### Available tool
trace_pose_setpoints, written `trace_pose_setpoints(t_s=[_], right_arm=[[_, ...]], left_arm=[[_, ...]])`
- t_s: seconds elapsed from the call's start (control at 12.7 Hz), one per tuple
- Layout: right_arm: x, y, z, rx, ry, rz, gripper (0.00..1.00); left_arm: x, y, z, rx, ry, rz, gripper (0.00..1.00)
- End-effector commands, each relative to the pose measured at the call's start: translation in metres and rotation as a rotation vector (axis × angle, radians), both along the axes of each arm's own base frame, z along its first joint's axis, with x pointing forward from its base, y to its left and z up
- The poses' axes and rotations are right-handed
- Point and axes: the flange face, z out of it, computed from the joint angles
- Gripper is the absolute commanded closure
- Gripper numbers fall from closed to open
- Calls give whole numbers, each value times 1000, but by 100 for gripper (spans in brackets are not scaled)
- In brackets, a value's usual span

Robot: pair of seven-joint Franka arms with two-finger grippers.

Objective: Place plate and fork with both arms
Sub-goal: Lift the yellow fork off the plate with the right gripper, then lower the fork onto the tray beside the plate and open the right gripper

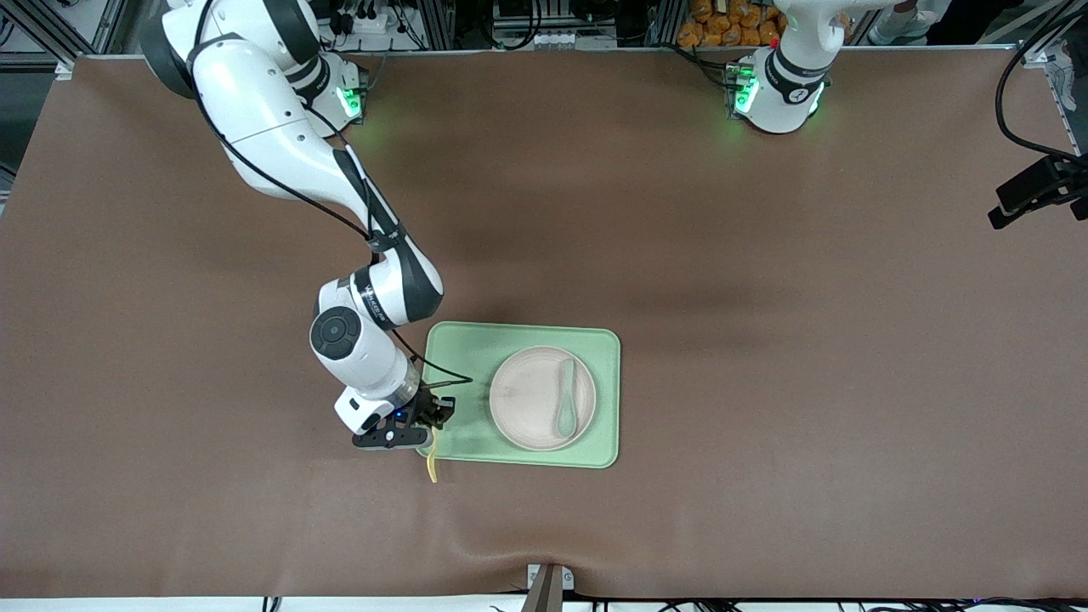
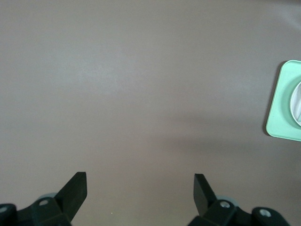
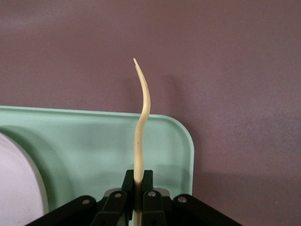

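The right gripper (image 1: 432, 422) hangs over the tray's (image 1: 463, 340) corner nearest the camera at the right arm's end, its fingers pinched tight on the fork (image 1: 433, 463). The fork is thin, pale yellow and gently curved; seen edge-on from the right wrist view (image 3: 141, 127) it rises out of the jaws and bends toward its tip. From the front, its free end points to about six o'clock from the gripper, poking past the tray's edge over the bare table (image 1: 765, 255).

The tray is light green, rectangular, with rounded corners. On it, at about three o'clock from the gripper, sits the plate (image 1: 527, 399), small, round, pale beige-pink with a shallow rim. A grey-green spoon (image 1: 565, 399) lies on the plate, toward its side at the left arm's end, running roughly twelve to six.

The left gripper (image 2: 140, 186) waits, its two black fingers (image 2: 75, 186) spread wide with nothing between them, looking down on plain table; a tray corner (image 2: 282, 103) and a sliver of plate (image 2: 297, 103) show at the edge of its view. Of the left arm the base (image 1: 778, 85) and the gripper show from the front, the base at about one o'clock from the tray.

The table is covered in matte brown, slightly rippled near the camera. Along its top edge there are metal framing, cables and green lights on both bases. The black left gripper juts in at the left arm's end.
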Motion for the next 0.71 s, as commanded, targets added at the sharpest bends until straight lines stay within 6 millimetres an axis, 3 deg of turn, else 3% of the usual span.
trace_pose_setpoints(t_s=[0.0,0.16,0.39,0.63], right_arm=[[-11,6,7,31,29,-93,100],[-22,22,5,40,47,-120,100],[-42,24,4,31,79,-118,100],[-65,38,-4,34,124,-108,100]], left_arm=[[-8,1,5,-9,1,-15,0],[-8,2,5,-9,0,-12,0],[-8,7,7,-8,-4,-13,0],[-9,13,7,-8,-5,-10,0]])
